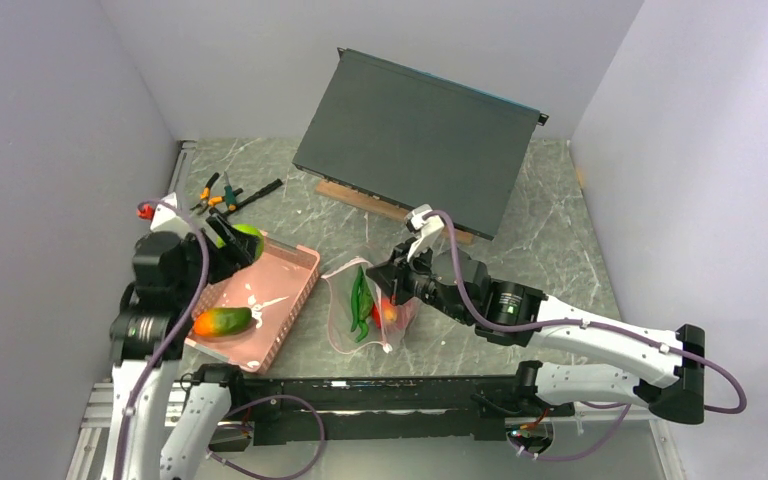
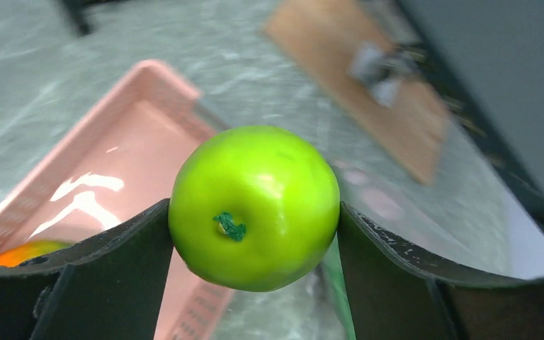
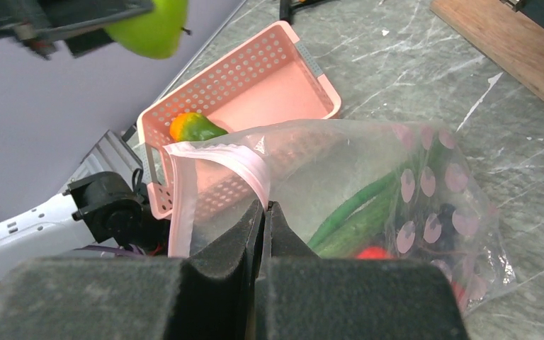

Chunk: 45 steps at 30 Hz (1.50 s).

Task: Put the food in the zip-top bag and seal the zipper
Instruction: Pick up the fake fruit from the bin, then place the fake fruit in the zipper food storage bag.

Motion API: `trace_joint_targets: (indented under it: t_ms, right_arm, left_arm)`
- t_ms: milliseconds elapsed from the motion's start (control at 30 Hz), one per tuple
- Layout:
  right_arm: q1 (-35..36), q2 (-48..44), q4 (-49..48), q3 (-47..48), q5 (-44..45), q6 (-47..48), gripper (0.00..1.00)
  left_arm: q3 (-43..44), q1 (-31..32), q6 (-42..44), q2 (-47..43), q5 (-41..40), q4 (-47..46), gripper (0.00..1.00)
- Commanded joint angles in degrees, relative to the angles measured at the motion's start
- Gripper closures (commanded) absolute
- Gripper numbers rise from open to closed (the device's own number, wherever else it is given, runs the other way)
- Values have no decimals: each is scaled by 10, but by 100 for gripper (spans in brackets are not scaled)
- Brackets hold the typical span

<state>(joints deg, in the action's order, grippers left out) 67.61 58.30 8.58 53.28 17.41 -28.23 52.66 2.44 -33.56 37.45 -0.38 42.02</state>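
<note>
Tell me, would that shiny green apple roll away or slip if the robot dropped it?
It would probably roll: the green apple is round and smooth. Its glossy skin looks slippery, so the left pincer, touching only two sides, might lose it. It looks like hard plastic, so it is likely light.

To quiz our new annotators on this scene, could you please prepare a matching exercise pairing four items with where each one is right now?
Things:
1. green apple
2. mango
3. green pepper
4. zipper

Places:
A. inside the zip-top bag
B. pinched in the right gripper
C. held by the left gripper
D. lying in the pink basket

Pairs: 1-C; 2-D; 3-A; 4-B
</note>
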Motion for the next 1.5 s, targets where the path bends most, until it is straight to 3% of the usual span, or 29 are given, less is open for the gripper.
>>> trace_joint_targets:
  t_ms: [0,200,467,600,667,733,833,1033,1133,1400,1467]
  right_arm:
    - [2,3,-23,23,-7,-7,100]
    - [2,9,-19,33,-13,-5,100]
    - [3,19,-16,40,-13,-10,100]
    - [3,28,-17,46,-10,-12,100]
    - [3,35,-16,50,-10,-13,100]
    - [3,41,-13,55,-11,-13,100]
    - [2,46,-8,61,-11,-15,100]
    - [2,44,-7,62,-8,-16,100]
    - [2,45,-9,59,-8,-17,100]
    - [2,45,-12,57,-13,-18,100]
    - [2,42,-10,58,-11,-15,100]
  left_arm:
    - [28,-2,43,-75,281,-23,50]
    - [-57,-2,-45,-138,582,-235,52]
    - [-50,12,-16,-145,672,-192,50]
    - [-42,62,33,-116,601,-108,57]
    - [-36,111,47,-84,543,-64,67]
    - [-32,174,41,-60,459,-43,71]
    - [-37,252,16,-48,372,-65,66]
    - [-32,307,-37,-29,231,-54,58]
    - [-38,330,-71,-28,176,-70,47]
    - [-34,385,-104,-6,113,-142,2]
    - [-19,396,-95,10,107,-135,0]
